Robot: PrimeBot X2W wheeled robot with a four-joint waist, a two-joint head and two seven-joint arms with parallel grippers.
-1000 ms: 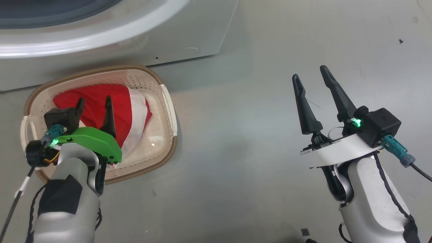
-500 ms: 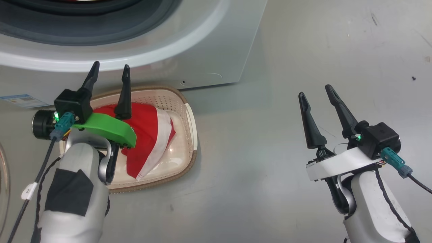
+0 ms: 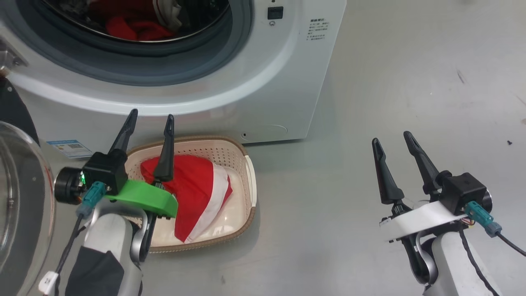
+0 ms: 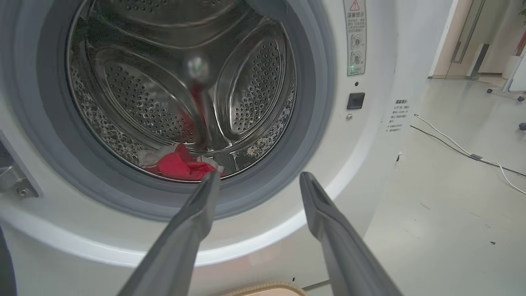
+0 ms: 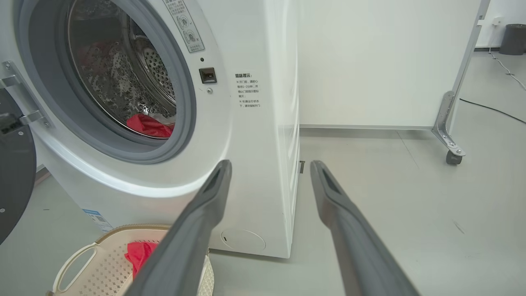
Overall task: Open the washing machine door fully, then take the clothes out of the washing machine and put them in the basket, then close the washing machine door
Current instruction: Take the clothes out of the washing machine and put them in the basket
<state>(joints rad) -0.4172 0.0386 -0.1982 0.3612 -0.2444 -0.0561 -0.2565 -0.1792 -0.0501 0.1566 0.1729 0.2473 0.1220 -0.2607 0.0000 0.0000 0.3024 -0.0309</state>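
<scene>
the washing machine (image 3: 287,82) stands on the grey floor (image 3: 390,61) with the washing machine door (image 3: 16,197) swung open on the robot's left. the door's clear glass bowl and a strip of its black rim show at the left edge of the head view. inside the grey rubber ring (image 3: 135,70) the steel drum (image 4: 144,98) holds some of the clothes (image 3: 131,26): a low heap of red fabric with pale and dark pieces, lying at the bottom near the front lip.

the basket (image 3: 250,185) sits on the floor just in front of the washer, below the opening and near the small blue label (image 3: 70,148). one red piece with a white panel lies in it, spread across the left and middle of the basket and folded to a point toward the near rim.

the left end effector (image 3: 151,114) hangs over the basket's left half, its two dark fingers spread apart and gripping nothing. in the left wrist view the fingers point up at the drum opening. the right end effector (image 3: 391,137) is well off to the right over bare floor, its fingers likewise parted and empty — apart from the washer, the basket and the clothes.
</scene>
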